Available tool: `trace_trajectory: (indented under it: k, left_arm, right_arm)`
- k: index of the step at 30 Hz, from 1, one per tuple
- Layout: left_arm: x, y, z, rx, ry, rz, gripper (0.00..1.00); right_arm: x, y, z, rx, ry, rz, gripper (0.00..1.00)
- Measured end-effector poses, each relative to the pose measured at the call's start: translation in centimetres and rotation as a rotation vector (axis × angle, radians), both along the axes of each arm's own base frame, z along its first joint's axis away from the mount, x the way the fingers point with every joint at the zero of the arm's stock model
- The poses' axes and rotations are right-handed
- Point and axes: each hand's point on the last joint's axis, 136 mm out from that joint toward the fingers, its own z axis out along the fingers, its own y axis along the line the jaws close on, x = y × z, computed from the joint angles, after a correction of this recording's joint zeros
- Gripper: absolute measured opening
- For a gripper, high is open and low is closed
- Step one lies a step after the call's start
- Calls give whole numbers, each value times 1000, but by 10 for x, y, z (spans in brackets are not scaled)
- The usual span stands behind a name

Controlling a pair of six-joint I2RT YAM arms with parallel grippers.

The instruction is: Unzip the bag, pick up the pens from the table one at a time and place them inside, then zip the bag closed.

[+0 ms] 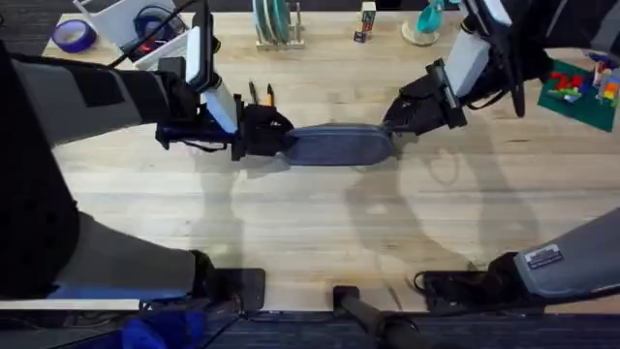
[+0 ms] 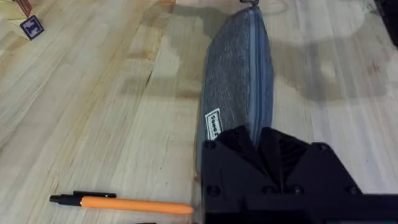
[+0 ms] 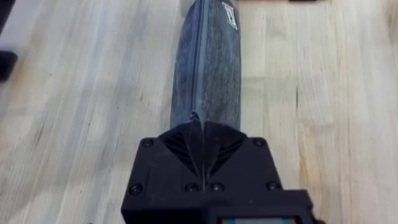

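Table [image 1: 320, 223]: large light wooden plank top with visible grain, carrying all items listed.

Bag [image 1: 339, 145]: oblong grey-blue fabric pouch with a top zipper, lay flat near the table's middle, long axis running left to right, zipper line appearing shut along the visible length; a small white label [image 2: 213, 123] showed near its left end.

Left end effector [image 1: 263, 131]: black, sat at the bag's left end, fingers closed on that end of the fabric.

Right end effector [image 1: 407, 118]: black, sat at the bag's right end, fingers pressed together on the zipper line there.

Pens: two slim pens lay on the table just behind the left end effector, side by side, a black one [image 1: 253, 93] and an orange one with a dark tip [image 1: 269, 95]; the orange one also appeared in the left wrist view [image 2: 124, 203], beside the bag, not touching it.
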Motion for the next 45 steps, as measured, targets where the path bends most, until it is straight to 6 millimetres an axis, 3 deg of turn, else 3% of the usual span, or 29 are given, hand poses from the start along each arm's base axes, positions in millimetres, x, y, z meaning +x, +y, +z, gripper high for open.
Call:
trace_trajectory:
  k: [20, 34, 45]
  left_arm:
    - [0, 0, 0, 2, -3, 0, 42]
    - [0, 0, 0, 2, -2, 0, 42]
    - [0, 0, 0, 2, -2, 0, 42]
  right_arm:
    - [1, 14, 11, 81, -17, 10, 29]
    - [-2, 69, 13, 108, -114, 143, 29]
    - [2, 98, 7, 128, -112, 160, 30]
